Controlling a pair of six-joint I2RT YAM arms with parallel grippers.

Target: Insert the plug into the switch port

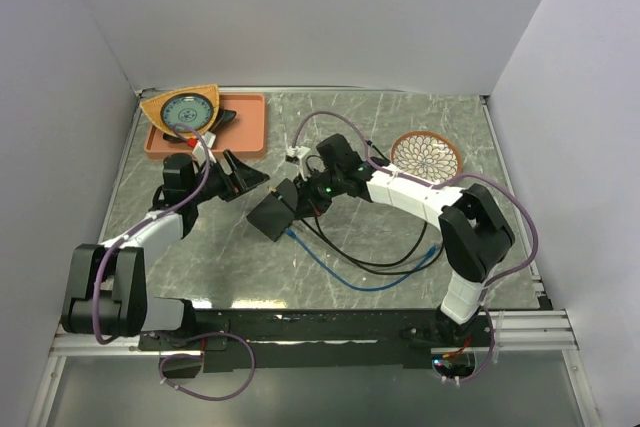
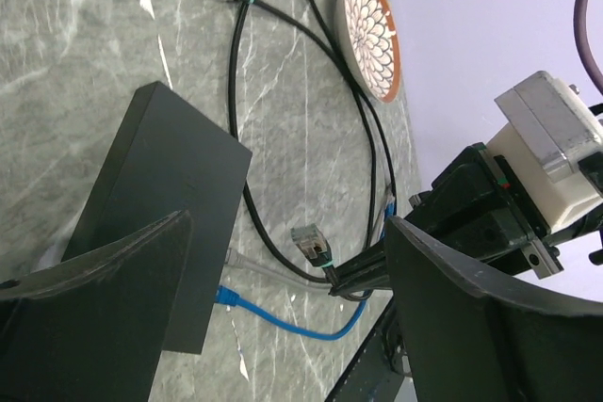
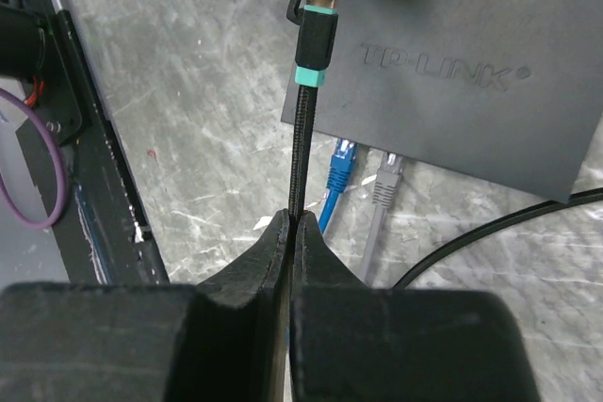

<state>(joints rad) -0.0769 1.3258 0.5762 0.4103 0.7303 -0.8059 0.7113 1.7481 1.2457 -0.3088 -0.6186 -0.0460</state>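
Observation:
The flat black switch box lies mid-table and reads TP-LINK in the right wrist view. A blue plug and a grey plug sit in ports on its near edge; the sockets themselves are hidden. My right gripper is shut on a black braided cable. Its plug, with a teal band, stands up over the switch's left corner. The plug also shows in the left wrist view, off the box. My left gripper is open and empty beside the switch.
An orange tray holding a round item stands at the back left. A patterned dish sits at the back right. Black and blue cables loop on the marble in front of the switch. The right arm reaches across the middle.

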